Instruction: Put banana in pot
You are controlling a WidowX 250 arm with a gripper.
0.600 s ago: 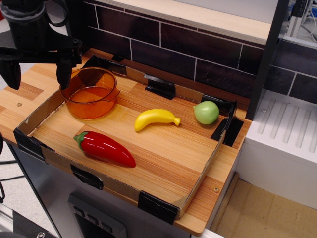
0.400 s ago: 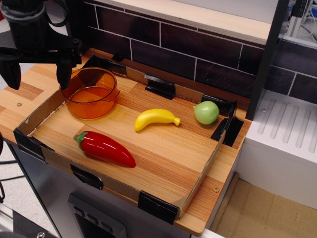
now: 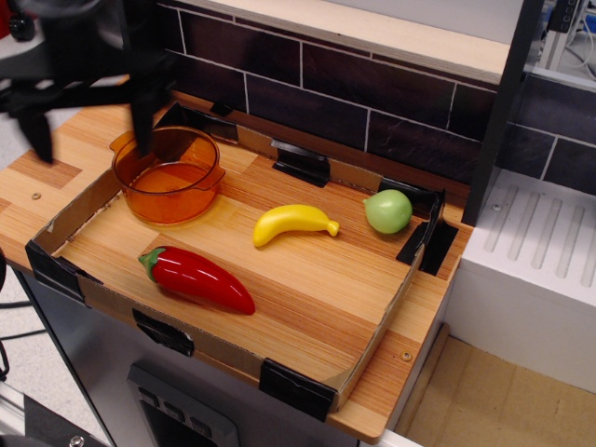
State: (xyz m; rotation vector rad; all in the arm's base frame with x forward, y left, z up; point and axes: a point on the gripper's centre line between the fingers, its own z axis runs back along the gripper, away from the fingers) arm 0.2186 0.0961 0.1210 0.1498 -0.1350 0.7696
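Note:
The yellow banana lies in the middle of the wooden tray, curved side up. The orange translucent pot stands empty in the tray's back left corner. My gripper hangs at the top left, above and just left of the pot, motion-blurred. Its two dark fingers point down and stand wide apart with nothing between them. The right finger is over the pot's back left rim. The gripper is far from the banana.
A red pepper lies at the tray's front left. A round green fruit sits at the back right corner. A dark tiled wall runs behind the tray. A white drainer stands to the right.
My gripper has moved a little to the right and slightly up, so its right finger is now over the pot's rim. The objects have not moved.

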